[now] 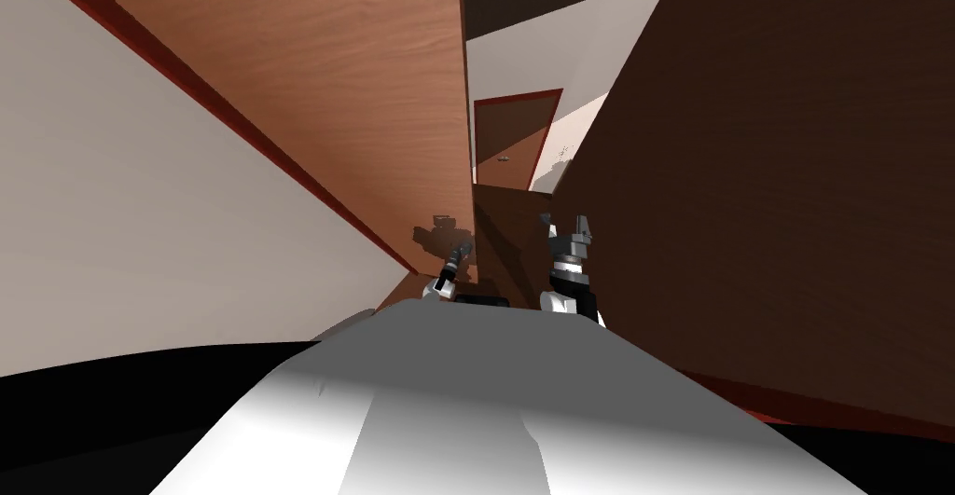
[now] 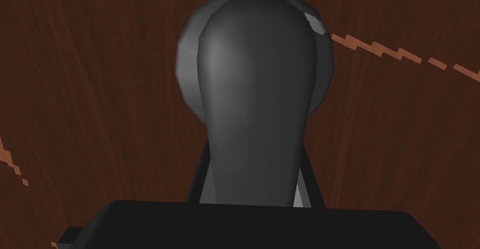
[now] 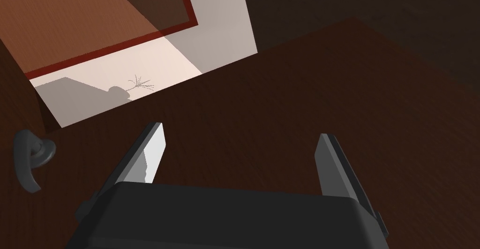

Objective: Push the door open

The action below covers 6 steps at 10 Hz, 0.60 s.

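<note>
A brown wooden door point(image 1: 317, 79) runs up the left of the head view, its free edge near the middle. My left gripper point(image 1: 454, 261) is at that edge, by the grey door handle point(image 1: 442, 234). In the left wrist view the dark grey lever handle point(image 2: 255, 105) lies between my thin fingers point(image 2: 305, 185), which press its sides against dark brown wood point(image 2: 93, 96). My right gripper point(image 1: 571, 230) hangs open to the right, close to a dark brown panel point(image 3: 328, 86). Nothing is between the right gripper's point(image 3: 241, 140) fingers. Beside it is a grey handle point(image 3: 29, 159).
A broad dark brown surface point(image 1: 793, 191) stands close on my right. A pale wall point(image 1: 121, 238) with a red door frame point(image 1: 233, 116) is on my left. Through the narrow gap ahead I see a dark brown floor and another red-framed door point(image 1: 508, 140).
</note>
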{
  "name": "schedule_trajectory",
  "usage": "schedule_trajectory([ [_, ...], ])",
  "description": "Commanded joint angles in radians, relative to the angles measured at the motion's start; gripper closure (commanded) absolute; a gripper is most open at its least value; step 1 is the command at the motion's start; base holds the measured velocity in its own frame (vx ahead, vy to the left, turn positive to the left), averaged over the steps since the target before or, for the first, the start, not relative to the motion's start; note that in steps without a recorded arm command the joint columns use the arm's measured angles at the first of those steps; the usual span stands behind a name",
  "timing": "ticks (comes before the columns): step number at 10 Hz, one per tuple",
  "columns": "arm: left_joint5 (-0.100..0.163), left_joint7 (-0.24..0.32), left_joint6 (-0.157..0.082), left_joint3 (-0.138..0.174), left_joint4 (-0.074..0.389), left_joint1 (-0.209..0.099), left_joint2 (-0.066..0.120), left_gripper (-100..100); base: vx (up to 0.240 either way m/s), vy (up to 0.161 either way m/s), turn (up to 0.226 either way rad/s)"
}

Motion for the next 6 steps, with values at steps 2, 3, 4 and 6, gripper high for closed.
schedule_trajectory([
  [2,0.019,-0.017,-0.003,0.043,0.011,-0.015,0.014,100,0.148,-0.092,0.059],
  [3,0.026,-0.025,-0.002,0.058,0.013,-0.016,0.015,100,0.154,-0.119,0.078],
  [4,0.026,-0.025,-0.002,0.058,0.013,-0.016,0.015,100,0.106,-0.084,0.040],
  [6,0.036,-0.037,-0.002,0.081,0.015,-0.017,0.015,100,0.071,-0.053,0.050],
])
